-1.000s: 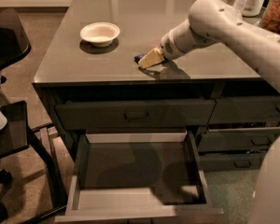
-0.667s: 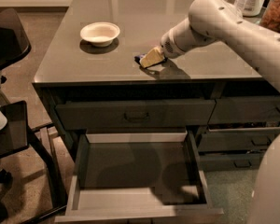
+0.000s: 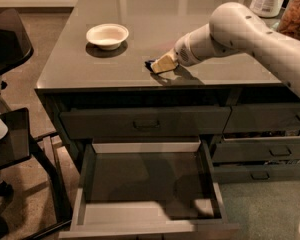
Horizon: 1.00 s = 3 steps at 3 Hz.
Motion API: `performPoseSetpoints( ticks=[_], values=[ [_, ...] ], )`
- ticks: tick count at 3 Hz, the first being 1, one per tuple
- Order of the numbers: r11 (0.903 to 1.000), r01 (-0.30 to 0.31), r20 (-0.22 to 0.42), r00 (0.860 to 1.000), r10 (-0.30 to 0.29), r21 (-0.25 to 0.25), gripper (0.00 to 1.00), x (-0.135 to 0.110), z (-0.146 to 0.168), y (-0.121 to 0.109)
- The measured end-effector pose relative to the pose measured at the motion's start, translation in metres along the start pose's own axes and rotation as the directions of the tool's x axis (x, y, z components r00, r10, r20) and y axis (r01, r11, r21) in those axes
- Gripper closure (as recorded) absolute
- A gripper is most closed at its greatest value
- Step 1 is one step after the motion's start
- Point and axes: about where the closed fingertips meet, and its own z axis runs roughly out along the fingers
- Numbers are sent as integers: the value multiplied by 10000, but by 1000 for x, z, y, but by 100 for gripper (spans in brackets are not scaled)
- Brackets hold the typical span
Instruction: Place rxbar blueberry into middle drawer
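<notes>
One small, flat, dark navy-blue snack bar (image 3: 150, 64) lies on the smooth grey tabletop (image 3: 80, 64) near its front edge. It sits at the tip of the single tan gripper (image 3: 161, 65), and I cannot tell whether it is gripped. Its lettering seems unreadable. One round white bowl (image 3: 107, 35) sits apart. Below, one wide dark-grey drawer (image 3: 140, 181) stands open.

Grey desk (image 3: 90, 69) on speckled floor (image 3: 45, 34), blk chair (image 3: 10, 39) nr it.

Single view, high in front of the counter (image 3: 80, 64), tilted down, fairly near, middle drawer (image 3: 140, 179) open at frame bottom, arm (image 3: 240, 29) entering from the right, gripper (image 3: 159, 65) low over the counter's front centre.
</notes>
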Motion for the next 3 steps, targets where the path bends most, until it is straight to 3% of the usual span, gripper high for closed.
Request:
performPoseSetpoints(
  ticks=[1, 3],
  values=[
    [9989, 469, 502, 9977, -465, -51, 100, -7, -24, 13],
    [9902, 1386, 782, 9875, -1368, -181, 100, -18, -70, 38]
  ],
)
